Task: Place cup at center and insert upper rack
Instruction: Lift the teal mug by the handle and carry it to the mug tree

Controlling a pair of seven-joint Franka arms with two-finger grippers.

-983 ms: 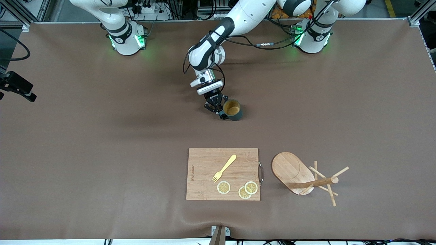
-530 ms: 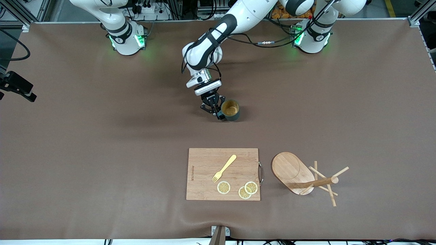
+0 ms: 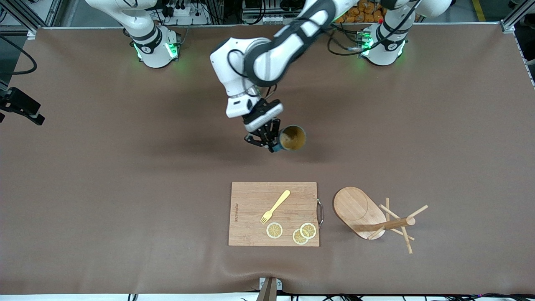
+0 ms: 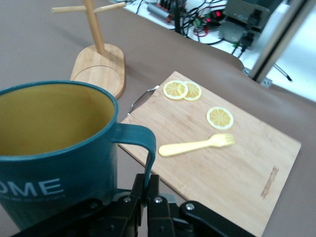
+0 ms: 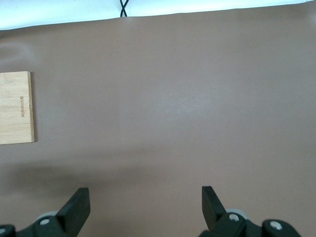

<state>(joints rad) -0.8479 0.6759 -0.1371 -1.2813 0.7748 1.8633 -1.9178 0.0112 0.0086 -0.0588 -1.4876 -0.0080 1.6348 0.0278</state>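
One glazed teal cup (image 3: 292,138), pinched by its handle in the left gripper (image 3: 271,146), hangs over the table's middle. One bamboo mug tree (image 3: 373,217) on the table; three lemon slices (image 3: 274,230) and one yellow fork (image 3: 275,206) on one board (image 3: 250,221). The right gripper (image 5: 145,200) waits, jaws wide.

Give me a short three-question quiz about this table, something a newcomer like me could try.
1. True or false: the left gripper has its jaws shut on the cup by its handle.
2. How many lemon slices lie on the cutting board?
3. The mug tree is: A) upright B) tipped over C) on the board.

Key: 1 true; 2 three; 3 A.
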